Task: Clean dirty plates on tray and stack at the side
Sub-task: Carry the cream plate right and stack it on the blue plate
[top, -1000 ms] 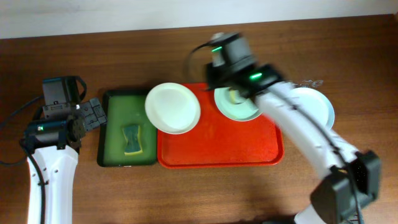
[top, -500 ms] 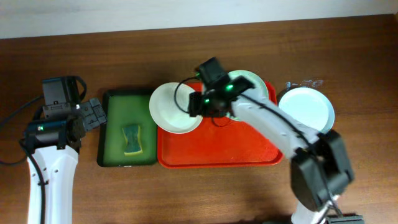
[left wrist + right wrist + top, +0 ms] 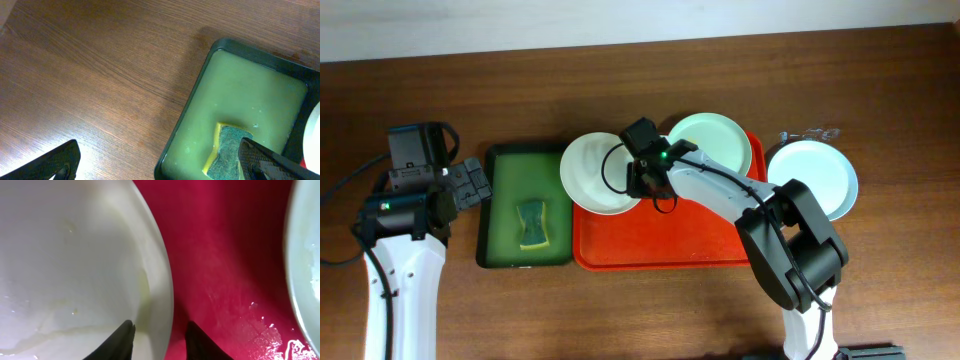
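Note:
Three pale plates show in the overhead view. One plate (image 3: 592, 172) overlaps the left rim of the red-orange tray (image 3: 670, 245) and the green tray. A second plate (image 3: 713, 142) lies at the tray's back. A third plate (image 3: 817, 172) rests on the table right of the tray. My right gripper (image 3: 642, 180) is open, and its fingers (image 3: 161, 336) straddle the right rim of the left plate (image 3: 75, 255), which carries a faint yellowish smear. My left gripper (image 3: 472, 186) hangs open and empty (image 3: 160, 165) over the green tray's left edge.
A dark green tray (image 3: 505, 165) with a green-and-yellow sponge (image 3: 531, 223) stands left of the red tray; both show in the left wrist view, the tray (image 3: 220, 90) and the sponge (image 3: 227, 150). A small clear item (image 3: 810, 133) lies behind the right plate.
My right arm has swung left from the back plate and come down at the right rim of the left plate. The left arm has not moved.

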### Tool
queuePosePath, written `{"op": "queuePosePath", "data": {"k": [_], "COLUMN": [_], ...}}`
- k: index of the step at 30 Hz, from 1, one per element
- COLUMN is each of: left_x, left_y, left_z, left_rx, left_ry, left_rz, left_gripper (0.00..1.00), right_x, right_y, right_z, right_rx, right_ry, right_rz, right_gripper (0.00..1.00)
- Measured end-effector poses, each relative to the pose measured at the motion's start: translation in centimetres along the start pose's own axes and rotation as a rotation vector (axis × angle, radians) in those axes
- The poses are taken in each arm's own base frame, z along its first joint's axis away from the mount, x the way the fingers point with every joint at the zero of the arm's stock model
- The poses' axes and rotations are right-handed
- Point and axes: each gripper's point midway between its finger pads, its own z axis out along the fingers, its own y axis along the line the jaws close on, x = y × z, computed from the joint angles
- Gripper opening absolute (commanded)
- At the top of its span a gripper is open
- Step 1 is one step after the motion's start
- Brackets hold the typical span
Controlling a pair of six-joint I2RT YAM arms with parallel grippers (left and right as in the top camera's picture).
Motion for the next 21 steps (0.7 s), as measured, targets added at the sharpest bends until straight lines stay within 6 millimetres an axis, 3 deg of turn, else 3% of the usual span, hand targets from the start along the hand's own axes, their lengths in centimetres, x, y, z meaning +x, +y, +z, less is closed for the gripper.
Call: {"op": "queuePosePath", "data": {"k": [1, 2, 8, 14, 21], "left_x": [0.0, 0.0, 0.0, 0.0, 0.0], "left_y": [0.0, 0.0, 0.0, 0.0, 0.0], "left_z": [0.0, 0.0, 0.0, 0.0, 0.0], "left_rx": [0.000, 0.000, 0.000, 0.000, 0.000], "left_ry": [0.000, 0.000, 0.000, 0.000, 0.000], "left_rz": [0.000, 0.000, 0.000, 0.000, 0.000], "left_gripper": [0.99, 0.99, 0.99, 0.99, 0.99], "right_x": [-0.2, -0.2, 0.6, 2.1, 2.4], "right_y": [0.1, 0.0, -0.5, -0.9, -0.7], "right_z": [0.0, 0.0, -0.5, -4.4, -4.6], "right_rx": [-0.004, 0.000, -0.008, -0.036, -0.052], "right_ry": [-0.008, -0.008, 0.042, 0.118, 0.131], "right_rz": [0.000, 0.000, 0.022, 0.040, 0.042], "right_gripper": [0.21, 0.04, 0.04, 0.04, 0.04]}}
